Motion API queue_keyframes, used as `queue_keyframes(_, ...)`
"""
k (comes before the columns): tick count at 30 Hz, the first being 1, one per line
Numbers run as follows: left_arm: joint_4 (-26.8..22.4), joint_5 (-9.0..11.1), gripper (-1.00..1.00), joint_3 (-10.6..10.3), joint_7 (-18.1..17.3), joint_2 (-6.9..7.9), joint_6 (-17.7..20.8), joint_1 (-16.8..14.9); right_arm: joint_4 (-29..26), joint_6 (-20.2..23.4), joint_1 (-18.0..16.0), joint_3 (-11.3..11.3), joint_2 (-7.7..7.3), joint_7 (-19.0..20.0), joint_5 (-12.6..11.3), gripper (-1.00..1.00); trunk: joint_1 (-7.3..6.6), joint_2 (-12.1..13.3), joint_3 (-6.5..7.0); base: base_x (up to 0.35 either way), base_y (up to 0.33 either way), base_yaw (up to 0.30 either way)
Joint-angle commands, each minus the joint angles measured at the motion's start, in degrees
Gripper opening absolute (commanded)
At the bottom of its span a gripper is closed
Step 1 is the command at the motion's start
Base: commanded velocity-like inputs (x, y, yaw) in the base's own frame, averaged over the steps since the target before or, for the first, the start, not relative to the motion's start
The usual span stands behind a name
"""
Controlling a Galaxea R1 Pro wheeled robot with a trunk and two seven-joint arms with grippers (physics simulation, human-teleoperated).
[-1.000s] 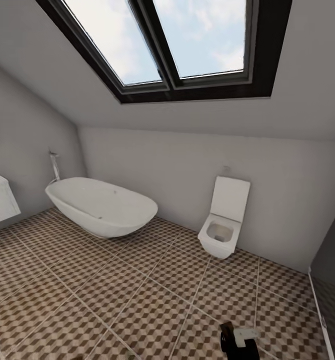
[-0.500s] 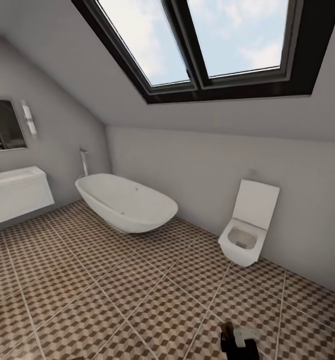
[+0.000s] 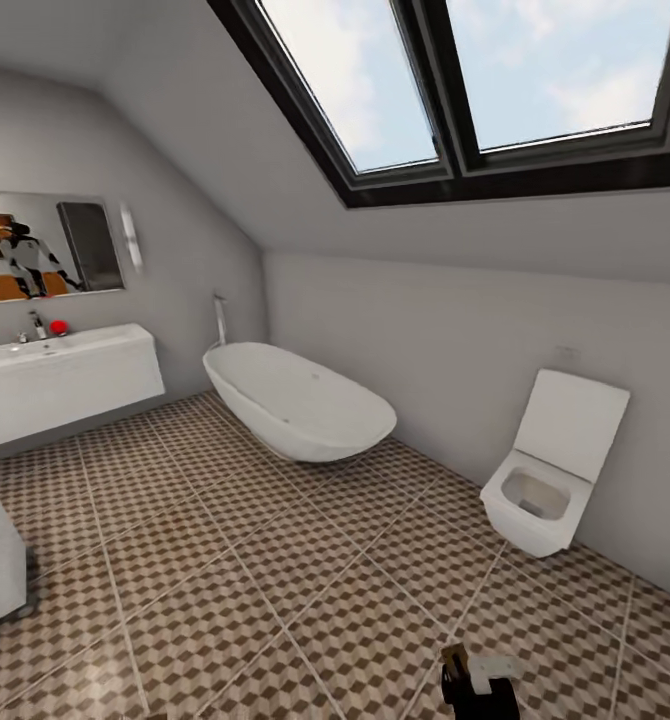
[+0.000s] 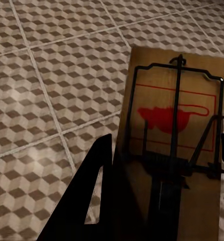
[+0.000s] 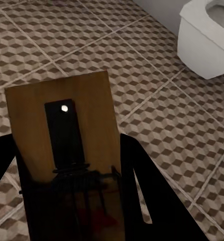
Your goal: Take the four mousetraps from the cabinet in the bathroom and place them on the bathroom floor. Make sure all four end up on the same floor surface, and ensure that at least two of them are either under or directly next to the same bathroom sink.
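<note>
Left gripper [image 4: 164, 201]: its dark fingers are closed on a mousetrap [image 4: 175, 120], a tan board with a red mouse print and black wire parts, held above the bathroom floor [image 4: 51, 100].
Right gripper [image 5: 67, 201]: clamped on a second mousetrap [image 5: 62, 135], a plain tan board with a dark bar down its middle, carried over the tiles with the fingers on either side of it.
Head view, 6 o'clock: a dark gripper part with a small tan and white piece at its tip [image 3: 475, 680]; which arm it belongs to cannot be told.
Bathroom floor: brown, beige and white cube tiles running out from 6 o'clock.
Toilet [image 3: 550, 470]: white, lid up, at 3 o'clock against the far wall.
Bathtub [image 3: 300, 400]: white oval at 12 o'clock.
Vanity [image 3: 65, 380]: white unit with a sink at 9 o'clock, a mirror [image 3: 45, 245] above it.
Skylight [image 3: 475, 80]: dark-framed, overhead at 1 o'clock.
</note>
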Motion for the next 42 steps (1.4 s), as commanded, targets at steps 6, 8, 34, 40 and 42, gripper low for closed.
queue_keyframes(6,0.2,0.4,-1.00,-0.3,-0.2,-0.04,-0.2,-0.1,0.2,-0.2,-0.1,0.2,0.01,0.0,0.3,-1.00,0.02,0.0,-0.02,0.000,0.000,0.300)
queue_keyframes(8,0.2,0.4,-1.00,-0.3,-0.2,-0.04,-0.2,-0.1,0.2,-0.2,-0.1,0.2,0.01,0.0,0.4,-1.00,0.02,0.0,-0.02,0.000,0.000,0.300)
queue_keyframes(34,0.2,0.4,-1.00,-0.3,-0.4,0.24,-0.1,-0.1,0.2,-0.2,-0.1,0.2,0.01,0.1,0.3,-1.00,0.02,0.0,-0.02,0.218,0.023,0.300)
queue_keyframes(40,0.2,0.4,-1.00,-0.3,-0.4,0.34,-0.1,-0.1,0.2,-0.2,-0.1,0.2,0.01,0.1,0.3,-1.00,0.02,0.0,-0.02,0.323,0.000,0.300)
queue_keyframes(42,0.2,0.4,-1.00,-0.3,-0.4,0.35,-0.1,-0.1,0.2,-0.2,-0.1,0.2,0.01,0.1,0.3,-1.00,0.02,0.0,-0.02,0.323,0.000,0.300)
